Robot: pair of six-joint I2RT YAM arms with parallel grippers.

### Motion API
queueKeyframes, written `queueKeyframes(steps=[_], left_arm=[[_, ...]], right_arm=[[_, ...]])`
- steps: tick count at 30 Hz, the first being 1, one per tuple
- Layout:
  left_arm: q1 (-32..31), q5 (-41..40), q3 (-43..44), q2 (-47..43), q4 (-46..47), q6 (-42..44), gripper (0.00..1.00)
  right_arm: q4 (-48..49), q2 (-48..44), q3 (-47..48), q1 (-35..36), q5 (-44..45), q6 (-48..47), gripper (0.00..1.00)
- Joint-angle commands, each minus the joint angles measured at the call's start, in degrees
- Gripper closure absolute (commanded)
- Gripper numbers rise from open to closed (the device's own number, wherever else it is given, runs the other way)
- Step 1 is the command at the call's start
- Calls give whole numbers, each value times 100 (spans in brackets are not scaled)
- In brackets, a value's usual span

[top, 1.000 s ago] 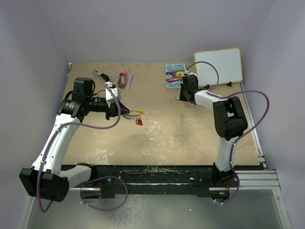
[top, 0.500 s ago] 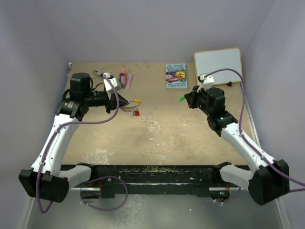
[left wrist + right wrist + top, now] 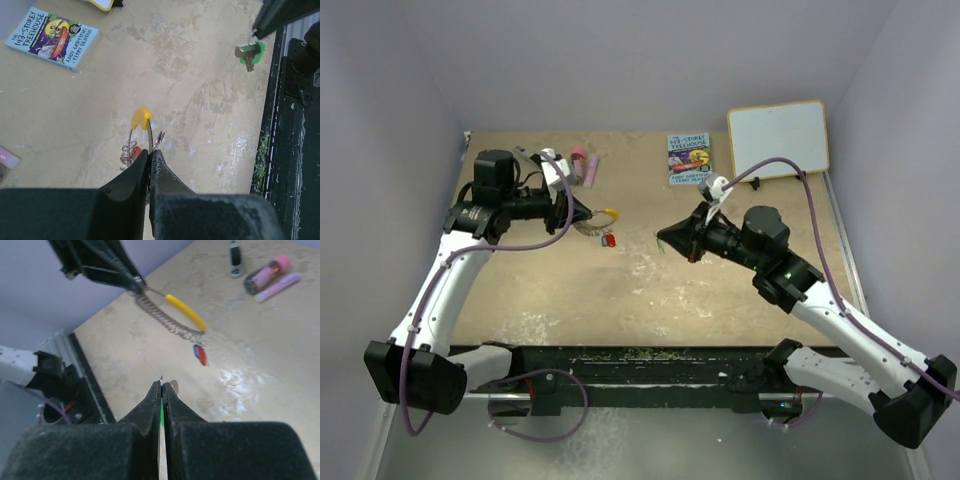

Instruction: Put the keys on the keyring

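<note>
Left claw (image 3: 149, 152) is pressed together on the keyring (image 3: 140, 118), with the red key (image 3: 201, 355) dangling just below its yellow stretch. Right claw (image 3: 161, 385) pinches the green key (image 3: 249, 52) and faces the ring, well apart from it above the bench (image 3: 720, 290).

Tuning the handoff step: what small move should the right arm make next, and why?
Probably ease the green key closer to the keyring. The right jaws are shut on the key, a clear gap separates it from the ring, and the left jaws grip the ring.

The keyring (image 3: 598, 222) is left of the right end effector (image 3: 665, 238), with the book (image 3: 688, 158) behind them.
</note>
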Motion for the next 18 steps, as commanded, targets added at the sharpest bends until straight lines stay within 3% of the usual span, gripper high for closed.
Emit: queueKeyframes(steps=[1, 18], left_arm=[[18, 162, 90, -66, 165, 15, 96], [8, 64, 201, -137, -145, 256, 96]], right_arm=[[288, 249, 464, 561, 75, 317, 100], [722, 1723, 1711, 1615, 1338, 551, 100]])
